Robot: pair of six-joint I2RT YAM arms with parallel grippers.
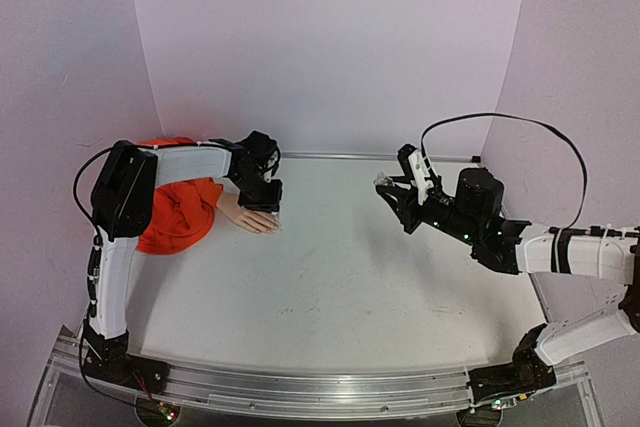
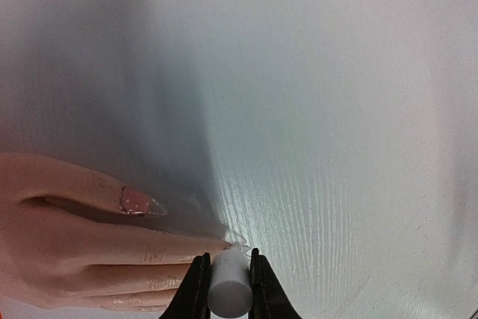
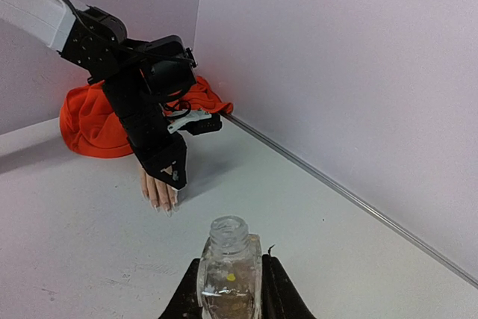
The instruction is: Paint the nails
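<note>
The pale mannequin hand [image 1: 243, 216] lies flat at the table's left, its orange sleeve [image 1: 180, 212] behind it. My left gripper [image 1: 268, 205] hangs over the fingertips, shut on a white brush cap [image 2: 229, 283]. The brush tip touches the end of one finger, where a nail [image 2: 237, 245] is mostly hidden. Another finger's nail [image 2: 138, 201] shows glittery pink polish. My right gripper [image 3: 228, 293] is held above the table at the right, shut on a small clear bottle [image 3: 228, 263] with an open neck. In the right wrist view the mannequin hand [image 3: 157, 190] pokes out under the left gripper [image 3: 168, 173].
The white table [image 1: 350, 277] has a metal rail [image 1: 380, 156] along its back edge, and pale walls stand close on three sides. A black cable [image 1: 500, 122] loops above the right arm.
</note>
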